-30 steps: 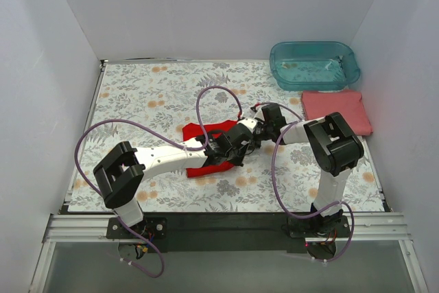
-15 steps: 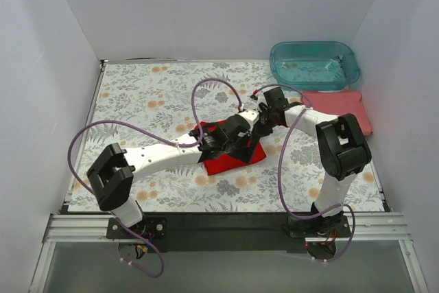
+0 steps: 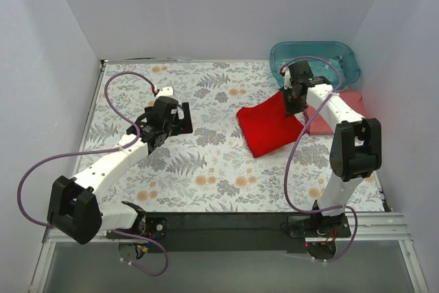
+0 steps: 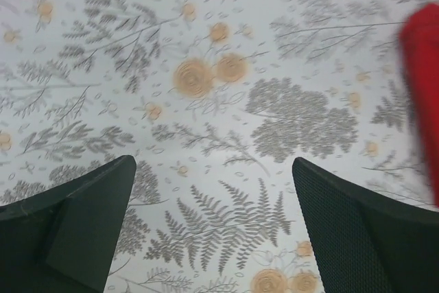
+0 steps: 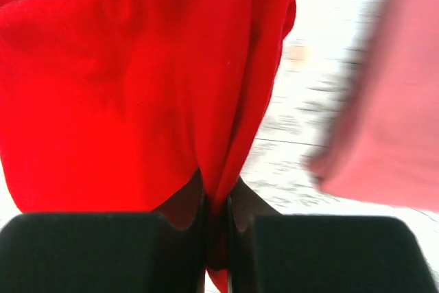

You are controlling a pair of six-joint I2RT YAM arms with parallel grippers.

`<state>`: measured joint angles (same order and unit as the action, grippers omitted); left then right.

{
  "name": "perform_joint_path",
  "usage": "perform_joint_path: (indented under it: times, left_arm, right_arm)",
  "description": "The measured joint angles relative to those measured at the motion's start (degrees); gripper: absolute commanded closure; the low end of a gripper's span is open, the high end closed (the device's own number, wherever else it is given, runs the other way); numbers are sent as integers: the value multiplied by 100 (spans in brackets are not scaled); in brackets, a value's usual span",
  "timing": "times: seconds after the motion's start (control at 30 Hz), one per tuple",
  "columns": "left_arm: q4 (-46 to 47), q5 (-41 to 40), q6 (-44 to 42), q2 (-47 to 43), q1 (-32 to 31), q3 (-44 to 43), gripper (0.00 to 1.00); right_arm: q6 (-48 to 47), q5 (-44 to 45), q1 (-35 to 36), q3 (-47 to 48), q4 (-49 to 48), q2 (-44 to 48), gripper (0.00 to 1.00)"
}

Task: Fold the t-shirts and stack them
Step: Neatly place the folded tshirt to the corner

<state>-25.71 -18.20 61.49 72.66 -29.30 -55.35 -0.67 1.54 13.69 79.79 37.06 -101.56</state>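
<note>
1. Both arms have parted in the last second: they were working together over the bright red cloth t-shirt [image 3: 266, 127] at mid-table; now only the right gripper [image 5: 216, 228] has it, jaws clamped on a pinched fold at its edge.
2. The left gripper [image 4: 212, 169] has let go and pulled back; its fingers stand wide apart over the floral-print table cover [image 4: 206, 73] with nothing between them; the red shirt shows only as a sliver far off to its right.
3. The red shirt has travelled with the right gripper toward the far right corner; most of it lies to the gripper's left and nearer the bases, in a rough square; I cannot tell whether it is clear of the cover.
4. The pale salmon-pink folded t-shirt [image 3: 358, 106] lies just to the right of the right gripper; the translucent teal plastic tub [image 3: 315, 64] sits just beyond it.
5. Folding looks done and the carry to the stack under way; the red shirt is not yet on the pink one; hauling it by one edge may loosen the fold.
</note>
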Motion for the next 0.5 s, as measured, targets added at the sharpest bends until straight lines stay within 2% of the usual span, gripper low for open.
perform_joint_path:
  times: [0.13, 0.3, 0.5]
  left_arm:
    - [26, -251, 149, -55, 317, 520, 2]
    - [90, -704, 271, -90, 407, 560, 2]
    - [125, -802, 315, -129, 409, 560, 2]
  right_arm:
    - [-236, 702, -378, 411, 308, 0, 99]
    - [-468, 1445, -708, 793, 409, -4, 99]
    - [-680, 1919, -962, 1244, 511, -212, 99]
